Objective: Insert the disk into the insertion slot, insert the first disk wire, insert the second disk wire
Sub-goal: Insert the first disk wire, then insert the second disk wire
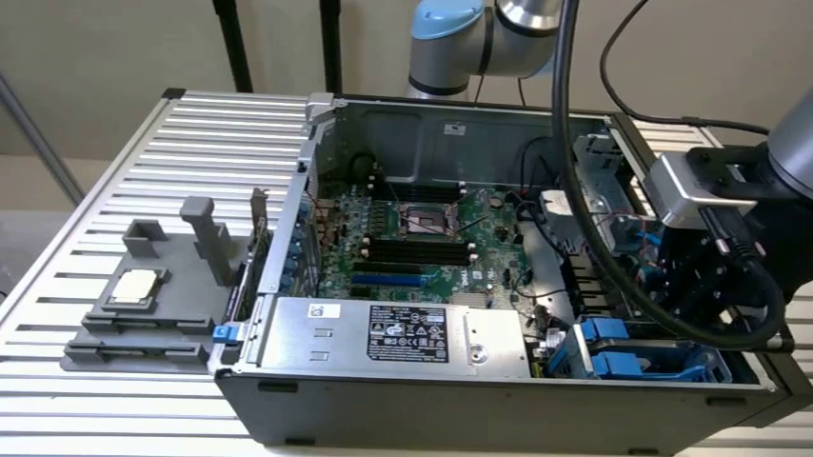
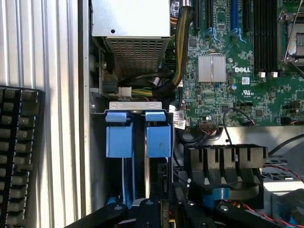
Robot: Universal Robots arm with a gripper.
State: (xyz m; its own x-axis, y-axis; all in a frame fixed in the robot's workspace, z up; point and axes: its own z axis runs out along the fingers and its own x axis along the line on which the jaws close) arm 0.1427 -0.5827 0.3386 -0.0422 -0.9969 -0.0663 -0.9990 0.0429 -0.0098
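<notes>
The disk stands on edge inside the insertion slot (image 1: 705,367) at the case's front corner, on the exterior view's right. Its two bright blue carrier tabs (image 2: 118,134) show side by side in the wrist view, with the disk's thin silver edge (image 2: 147,175) running between them down into the slot (image 2: 111,183). My gripper (image 2: 145,213) hangs directly over the disk's near end, its black body (image 1: 699,286) lowered into the case beside the cage. A bundle of black and yellow wires (image 2: 156,83) with a white plug (image 2: 124,91) lies just beyond the tabs; I cannot tell which are the disk wires.
The silver power supply box (image 1: 394,333) sits beside the slot. The green motherboard (image 1: 420,238) fills the case floor, with a black ribbed shroud (image 2: 223,159) near my gripper. A keyboard (image 2: 19,156) lies outside the case wall. A grey fixture (image 1: 140,305) stands on the slatted table.
</notes>
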